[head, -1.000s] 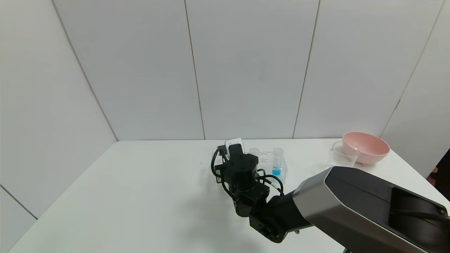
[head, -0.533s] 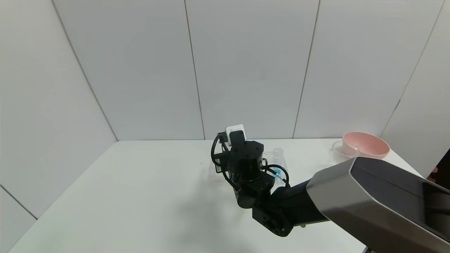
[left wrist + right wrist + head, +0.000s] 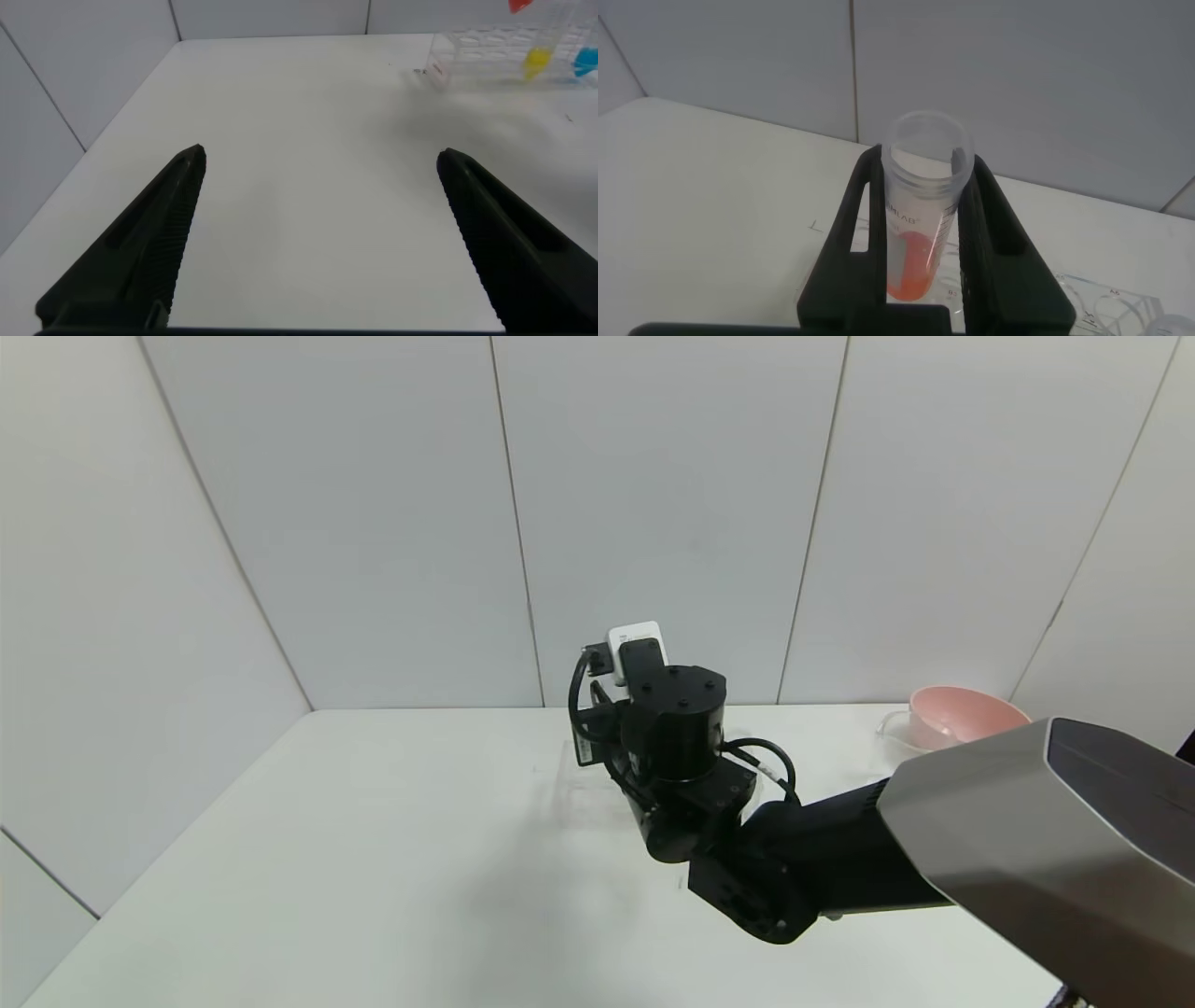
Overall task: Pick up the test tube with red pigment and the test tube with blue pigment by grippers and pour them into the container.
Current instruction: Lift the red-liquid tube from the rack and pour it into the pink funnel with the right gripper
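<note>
In the right wrist view my right gripper point(image 3: 924, 161) is shut on the test tube with red pigment point(image 3: 911, 266). The tube stands upright, mouth up, lifted above the clear rack point(image 3: 1106, 301). In the head view the right arm point(image 3: 674, 733) hangs over the rack point(image 3: 583, 789) and hides its own fingers and the tube. My left gripper point(image 3: 320, 154) is open over bare table. Far off in its view stands the test tube with blue pigment point(image 3: 586, 62) in the rack point(image 3: 476, 56). The container point(image 3: 894, 728), a clear beaker, stands at the back right.
A pink bowl point(image 3: 962, 714) sits right beside the beaker near the table's right edge. A tube with yellow liquid point(image 3: 535, 62) stands in the rack next to the blue one. The white table point(image 3: 373, 859) stretches to the left and front.
My right arm has risen from the rack with the red tube in its grip. The wrist now hides the blue tube in the head view.
</note>
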Controlling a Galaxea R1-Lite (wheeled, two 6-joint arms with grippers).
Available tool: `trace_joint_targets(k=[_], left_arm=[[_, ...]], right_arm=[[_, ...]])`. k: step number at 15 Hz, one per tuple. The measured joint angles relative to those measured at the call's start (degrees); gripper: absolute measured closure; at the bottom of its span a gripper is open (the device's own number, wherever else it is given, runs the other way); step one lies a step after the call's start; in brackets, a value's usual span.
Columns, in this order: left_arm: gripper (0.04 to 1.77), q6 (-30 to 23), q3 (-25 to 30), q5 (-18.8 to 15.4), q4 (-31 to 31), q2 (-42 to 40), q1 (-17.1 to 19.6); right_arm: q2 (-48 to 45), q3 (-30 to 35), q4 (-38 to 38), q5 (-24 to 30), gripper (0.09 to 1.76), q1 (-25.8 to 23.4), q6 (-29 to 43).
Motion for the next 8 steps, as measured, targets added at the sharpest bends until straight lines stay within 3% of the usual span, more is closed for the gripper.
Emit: trace_joint_targets(k=[5, 8], left_arm=[[0.05, 0.0, 0.0, 0.0, 0.0, 0.0, 0.0], [0.05, 0.0, 0.0, 0.0, 0.0, 0.0, 0.0]], right_arm=[[-1.0, 1.1, 0.2, 1.0, 1.35, -0.1, -0.2], [-5.4, 7.9, 0.6, 5.1, 1.35, 0.1, -0.1]])
